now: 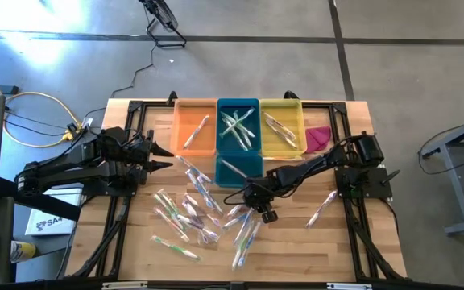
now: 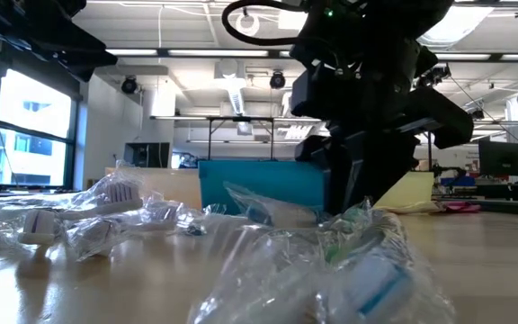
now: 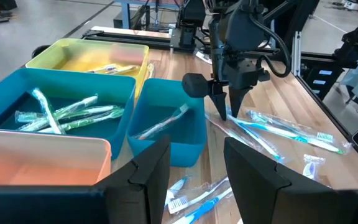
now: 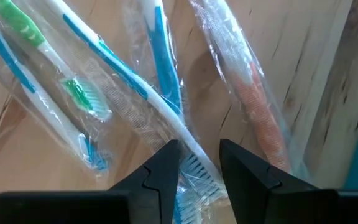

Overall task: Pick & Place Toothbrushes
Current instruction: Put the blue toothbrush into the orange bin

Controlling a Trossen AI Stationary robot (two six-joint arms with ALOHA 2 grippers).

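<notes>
**Right gripper poised over the toothbrush pile**

Table (image 1: 353, 250) first: a wooden top with four bins along its far side, an orange bin (image 1: 193, 121), a large teal bin (image 1: 238, 109), a yellow bin (image 1: 282, 121) and a small teal bin (image 1: 236, 171) in front of them. Each already holds at least one wrapped brush. Most toothbrushes (image 1: 188, 213) lie loose and overlapping on the bare wood in front of the bins, and one lies alone near the right arm's base.

The left gripper (image 1: 166, 157) waits near the orange bin, jaws apart and empty. The right gripper (image 4: 197, 158) hangs just above the pile beside the small teal bin, jaws apart around a blue-and-white brush, not yet closed on it.

These brushes look light and stiff, but the clear wrappers are probably slippery and crinkly. The middle of the handle seems the safest place to pinch, away from loose wrapper ends.

Whether the fingertips touch the wrapper is hard to judge; crossing brushes hide where one ends and another begins.
</notes>
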